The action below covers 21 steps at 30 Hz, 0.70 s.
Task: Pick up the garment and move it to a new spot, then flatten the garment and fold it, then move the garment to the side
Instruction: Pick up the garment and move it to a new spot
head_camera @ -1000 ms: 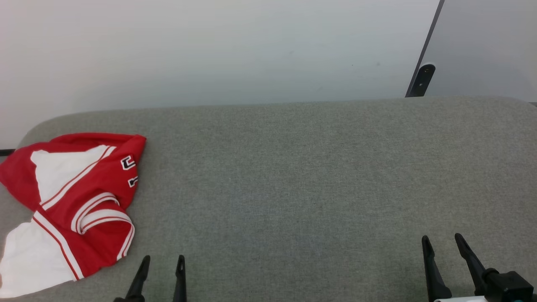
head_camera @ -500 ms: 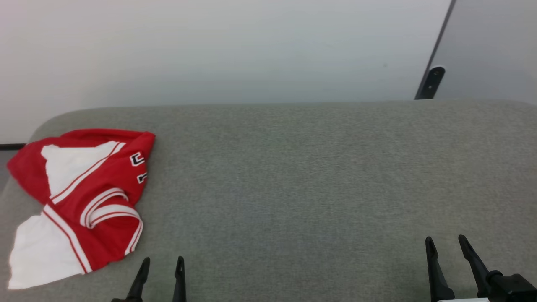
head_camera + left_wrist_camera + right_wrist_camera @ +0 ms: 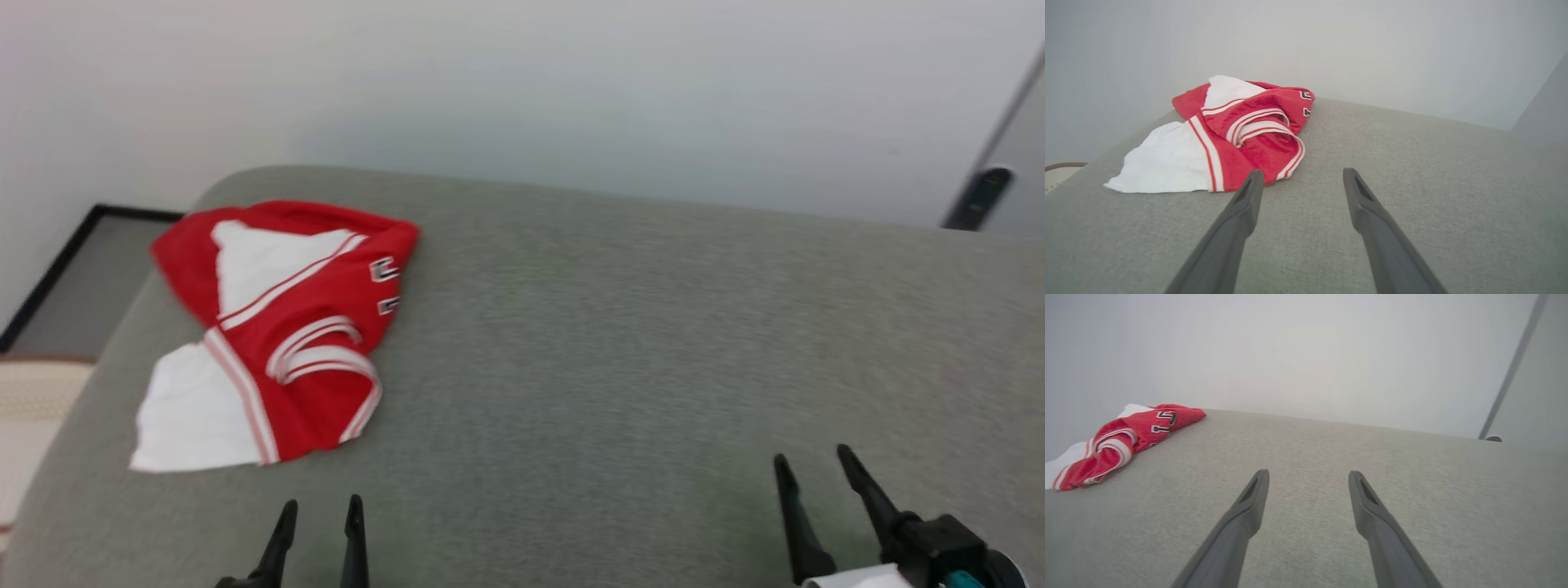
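Blur, cut edges, unreadable letters.
The head view is soft with blur; the lettering [image 3: 384,282] on the shirt [image 3: 277,335] cannot be read, and folds hide part of it. The bottom edge cuts off the left gripper [image 3: 322,502] and the right gripper [image 3: 812,455]. In the right wrist view the left edge cuts the shirt.

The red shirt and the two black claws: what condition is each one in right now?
garment: crumpled in a loose heap, unfolded, lying near the left end of the grey padded surface, held by nothing.
left gripper: open, empty, close to the garment's near edge, not gripping it.
right gripper: open, empty, over bare padding far from the garment.
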### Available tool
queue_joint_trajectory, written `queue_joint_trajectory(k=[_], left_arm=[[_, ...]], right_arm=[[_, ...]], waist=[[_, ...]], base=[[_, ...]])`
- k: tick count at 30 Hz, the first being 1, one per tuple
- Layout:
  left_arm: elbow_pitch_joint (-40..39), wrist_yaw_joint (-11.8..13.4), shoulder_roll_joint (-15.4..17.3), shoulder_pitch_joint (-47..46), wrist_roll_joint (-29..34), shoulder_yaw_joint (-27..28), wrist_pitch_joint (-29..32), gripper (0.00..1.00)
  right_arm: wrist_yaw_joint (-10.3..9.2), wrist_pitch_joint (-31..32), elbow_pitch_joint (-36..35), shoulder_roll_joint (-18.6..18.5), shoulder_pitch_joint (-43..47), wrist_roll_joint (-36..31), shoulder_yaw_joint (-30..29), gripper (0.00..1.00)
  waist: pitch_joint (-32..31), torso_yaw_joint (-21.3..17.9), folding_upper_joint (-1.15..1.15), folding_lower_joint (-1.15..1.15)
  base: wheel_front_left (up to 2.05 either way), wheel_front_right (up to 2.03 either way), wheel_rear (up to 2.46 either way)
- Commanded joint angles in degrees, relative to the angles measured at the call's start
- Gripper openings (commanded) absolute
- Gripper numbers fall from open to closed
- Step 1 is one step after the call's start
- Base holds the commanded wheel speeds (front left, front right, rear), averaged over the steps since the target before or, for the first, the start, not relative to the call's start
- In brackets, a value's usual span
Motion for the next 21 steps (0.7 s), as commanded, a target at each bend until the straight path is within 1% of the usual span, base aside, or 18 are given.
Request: queue_joint_trajectory(k=[1,5,9,15,18,21], left_arm=[[-0.03,0.47,-0.02,0.07,-0.46,0.04,-0.02,1.0],[0.39,1.36,-0.03,0.67,-1.36,-0.79,-0.02,1.0],[0.24,2.41,-0.01,1.16,-2.53,-0.94,-0.02,1.0],[-2.47,5.69,-0.05,2.77,-5.33,0.42,-0.02,1.0],[-3.87,7.29,-0.03,3.74,-6.61,0.64,-0.02,1.0],[-5.07,8.34,-0.04,4.45,-7.49,0.81,-0.02,1.0]], right_arm=[[-0.06,0.29,0.11,-0.34,-0.9,-0.17,0.97,1.0],[-0.06,1.09,0.67,-1.47,-2.44,0.24,3.41,1.0],[-0.06,1.39,1.45,-2.32,-3.89,0.99,5.91,1.0],[-0.07,2.27,3.45,-3.99,-8.66,2.7,12.22,1.0],[-0.07,2.2,4.93,-4.92,-11.1,3.89,14.79,1.0],[-0.07,1.84,6.45,-5.57,-12.75,5.06,16.53,1.0]], waist=[[0.28,6.56,0.0,0.0],[-0.14,11.79,0.0,0.0],[-0.59,16.12,0.0,0.0],[1.09,17.45,0.0,0.0],[1.65,17.78,0.0,0.0],[2.02,17.95,0.0,0.0]], base=[[0.0,0.0,0.0],[0.0,0.0,0.0],[0.0,0.0,0.0],[0.0,0.0,0.0],[0.0,0.0,0.0],[0.0,0.0,0.0]])
